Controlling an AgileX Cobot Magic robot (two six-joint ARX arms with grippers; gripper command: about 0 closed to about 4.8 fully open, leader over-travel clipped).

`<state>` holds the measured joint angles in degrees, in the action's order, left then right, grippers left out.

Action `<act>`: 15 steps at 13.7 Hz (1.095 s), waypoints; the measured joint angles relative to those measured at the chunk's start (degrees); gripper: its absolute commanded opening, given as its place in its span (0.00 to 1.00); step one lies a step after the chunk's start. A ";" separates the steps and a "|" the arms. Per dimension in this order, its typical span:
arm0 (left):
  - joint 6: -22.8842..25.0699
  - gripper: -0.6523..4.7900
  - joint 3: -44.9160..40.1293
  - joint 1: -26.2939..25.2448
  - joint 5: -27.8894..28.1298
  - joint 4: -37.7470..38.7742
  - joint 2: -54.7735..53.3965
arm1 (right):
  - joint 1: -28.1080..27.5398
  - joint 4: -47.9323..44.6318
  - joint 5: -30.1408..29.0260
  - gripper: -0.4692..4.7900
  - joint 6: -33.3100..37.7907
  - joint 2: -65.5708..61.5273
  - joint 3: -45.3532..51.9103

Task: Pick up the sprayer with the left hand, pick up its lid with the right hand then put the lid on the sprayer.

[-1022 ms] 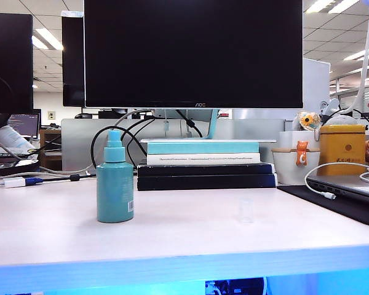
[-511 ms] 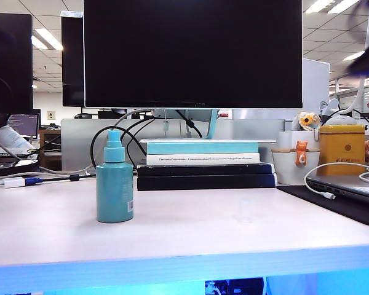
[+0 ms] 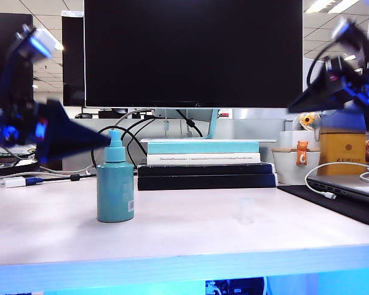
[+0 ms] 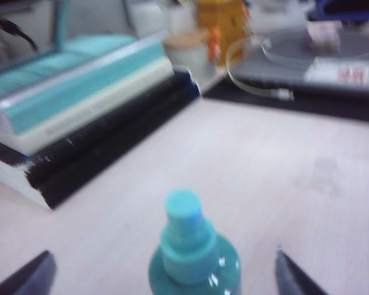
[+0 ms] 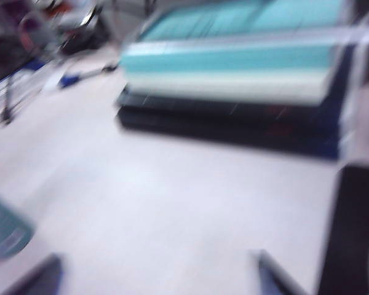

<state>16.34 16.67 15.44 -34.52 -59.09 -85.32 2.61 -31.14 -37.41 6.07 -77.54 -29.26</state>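
Observation:
The teal sprayer [image 3: 115,181] stands upright on the pale table, left of the middle, its nozzle bare. The clear lid [image 3: 246,210] stands by itself to its right, nearer the front edge. My left gripper [image 3: 80,138] hovers at nozzle height just left of the sprayer, motion-blurred. In the left wrist view this gripper [image 4: 163,273] is open, its fingertips [image 4: 37,275] wide on either side of the sprayer [image 4: 194,252] and apart from it; the lid [image 4: 325,172] shows faintly beyond. My right gripper [image 3: 307,98] hangs high at the right, open [image 5: 158,270] over bare table, holding nothing.
A stack of books [image 3: 203,163] lies behind the sprayer under a large black monitor [image 3: 194,52]. At the right are a laptop on a black mat [image 3: 350,184] with a white cable, a white pot [image 3: 298,163] and a yellow tin [image 3: 341,147]. Cables trail at the far left.
Both arms have swung into the exterior view, the left from the left edge, the right from the upper right. The sprayer and the lid have not moved.

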 measured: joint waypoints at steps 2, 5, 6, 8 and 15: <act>1.49 1.00 0.96 -0.07 -2.08 1.18 -3.13 | 0.00 -2.16 -3.76 0.78 -0.17 -4.39 0.00; 2.32 1.00 1.99 -0.04 -5.29 1.95 -6.86 | 0.31 -5.07 -4.46 0.78 -0.17 -8.33 0.00; 2.32 1.00 2.51 -0.04 -6.14 1.90 -7.58 | 0.33 -5.44 -4.48 0.78 -0.17 -9.20 0.00; 2.03 1.00 4.33 -0.04 -8.57 1.81 -10.51 | 1.73 -4.11 -4.79 0.78 -1.95 -11.85 0.00; 1.84 0.68 7.63 0.04 -10.56 1.60 -16.02 | 9.84 5.20 -1.81 0.77 -11.15 -11.93 -0.02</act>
<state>18.17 24.29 15.49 -45.08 -57.49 -101.34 12.45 -25.93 -39.22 -5.08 -89.47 -29.28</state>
